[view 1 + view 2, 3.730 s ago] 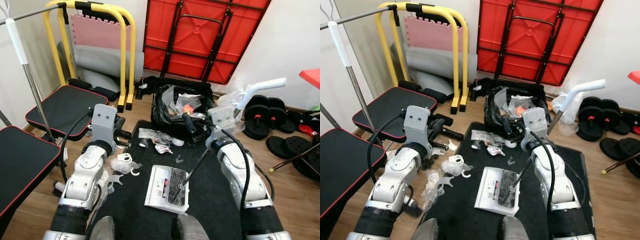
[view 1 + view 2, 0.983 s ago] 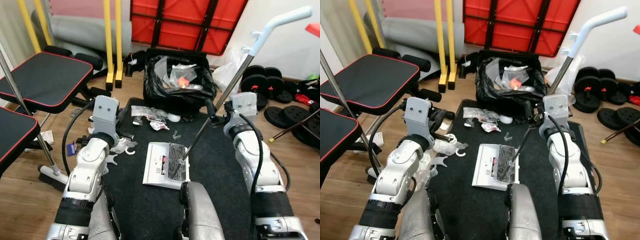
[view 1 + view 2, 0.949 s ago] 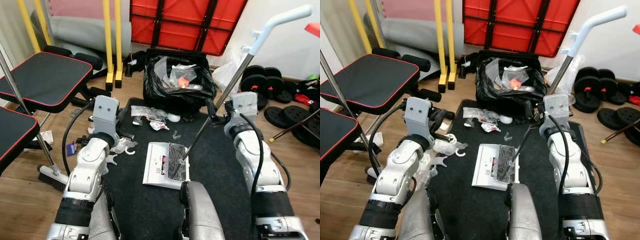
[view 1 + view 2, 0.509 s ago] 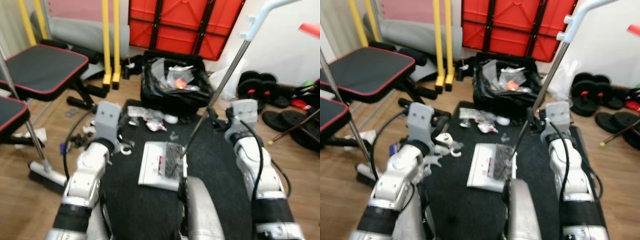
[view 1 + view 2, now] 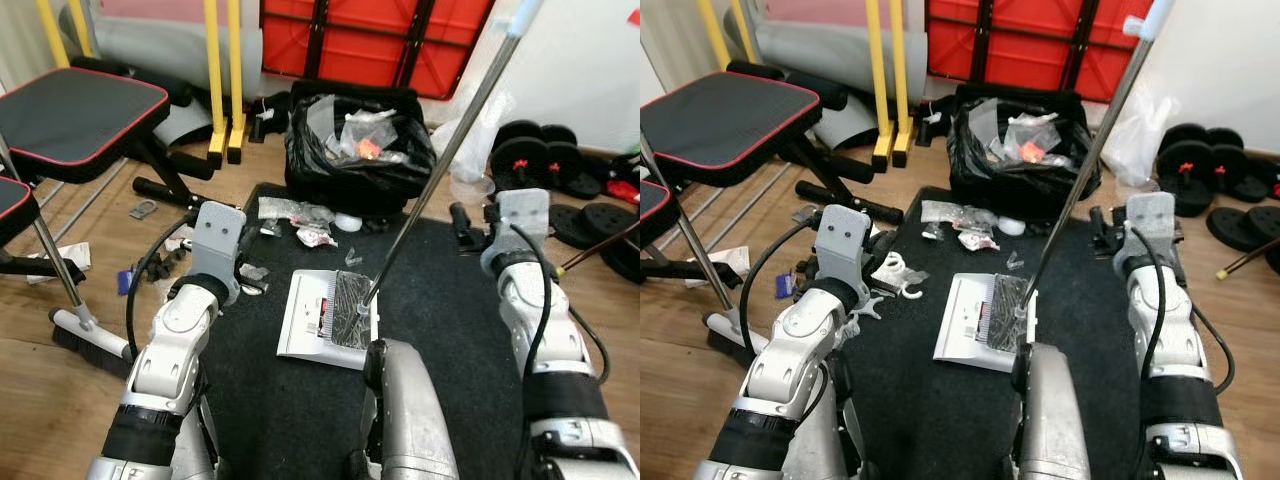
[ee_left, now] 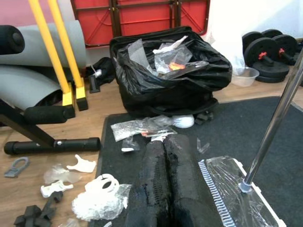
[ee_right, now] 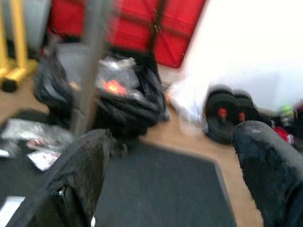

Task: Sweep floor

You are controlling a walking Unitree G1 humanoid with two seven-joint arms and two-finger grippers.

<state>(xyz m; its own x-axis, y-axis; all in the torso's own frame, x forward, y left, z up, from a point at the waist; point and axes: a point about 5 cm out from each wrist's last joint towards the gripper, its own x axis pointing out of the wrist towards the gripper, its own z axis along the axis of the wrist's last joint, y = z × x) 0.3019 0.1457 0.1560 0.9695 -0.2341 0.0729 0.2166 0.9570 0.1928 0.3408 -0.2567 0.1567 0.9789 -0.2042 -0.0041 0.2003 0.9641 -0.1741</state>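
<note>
Dustpan (image 5: pixel 325 320) is lying flat mid-mat, its long pole (image 5: pixel 440 170) leaning up toward 1 o'clock, mouth facing 9 o'clock, the scraps (image 5: pixel 295 215) at 12 below the stuffed black bin bag (image 5: pixel 355 150). Right gripper (image 7: pixel 165 184), at 3 o'clock of the pole, is standing wide apart and apparently gripping nothing, though that wrist view is blurred. Left gripper (image 6: pixel 163 189), fingers pressed together and empty, is pointing over the scraps; the brush (image 5: pixel 85 335) is lying at 9 o'clock on the wood floor (image 5: pixel 60 400), likely awaiting pickup.
</note>
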